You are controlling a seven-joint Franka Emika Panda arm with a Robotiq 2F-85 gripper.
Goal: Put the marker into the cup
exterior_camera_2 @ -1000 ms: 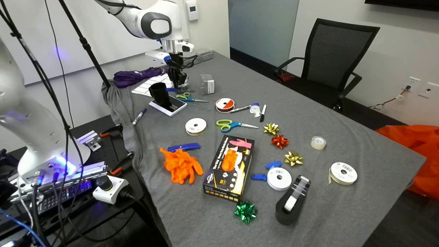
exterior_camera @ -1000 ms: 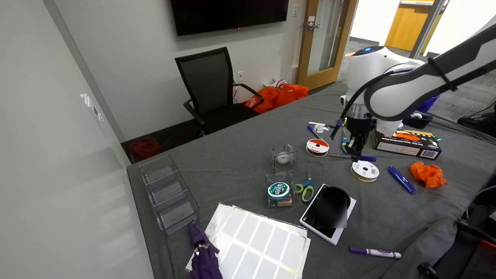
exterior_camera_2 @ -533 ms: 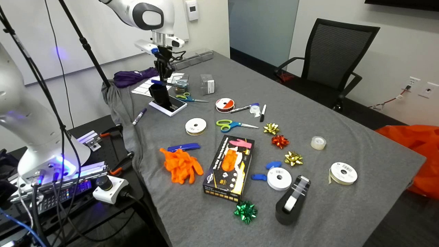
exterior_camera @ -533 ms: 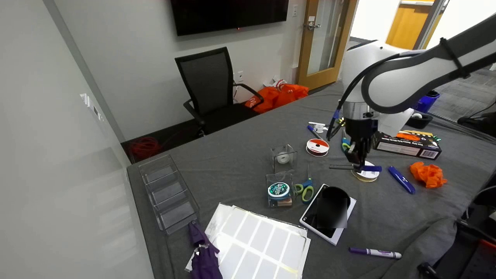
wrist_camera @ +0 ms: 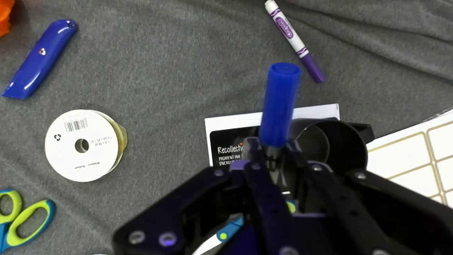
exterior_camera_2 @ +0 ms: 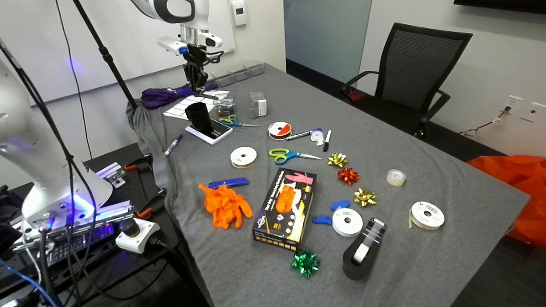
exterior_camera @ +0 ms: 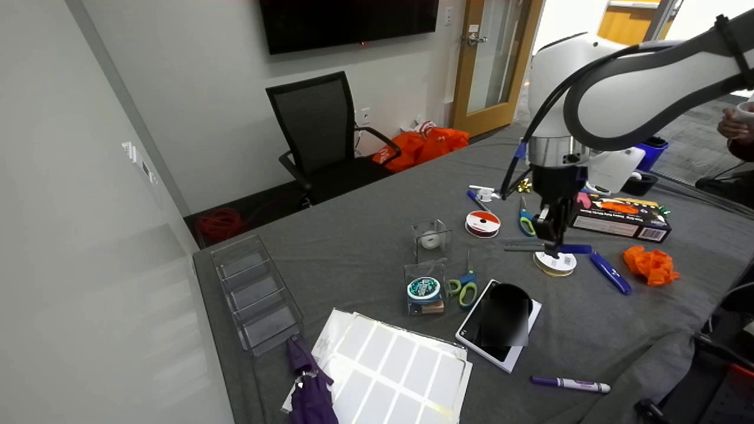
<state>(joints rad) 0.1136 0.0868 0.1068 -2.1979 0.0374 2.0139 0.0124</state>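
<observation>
My pincer (wrist_camera: 273, 147) grasps the blue-capped marker (wrist_camera: 279, 105), roughly level; pickup looks done, so next I should centre it, tilted end-down, above the black cup (exterior_camera_2: 198, 117), then release.

The marker (wrist_camera: 279, 106) is blue-capped, the mug (exterior_camera_2: 199, 118) black.

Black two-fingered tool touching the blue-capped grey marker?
Touching. The wrist view shows it: the black two-fingered tool has a fingertip against each side of the blue-capped grey marker, with no gap showing.
</observation>
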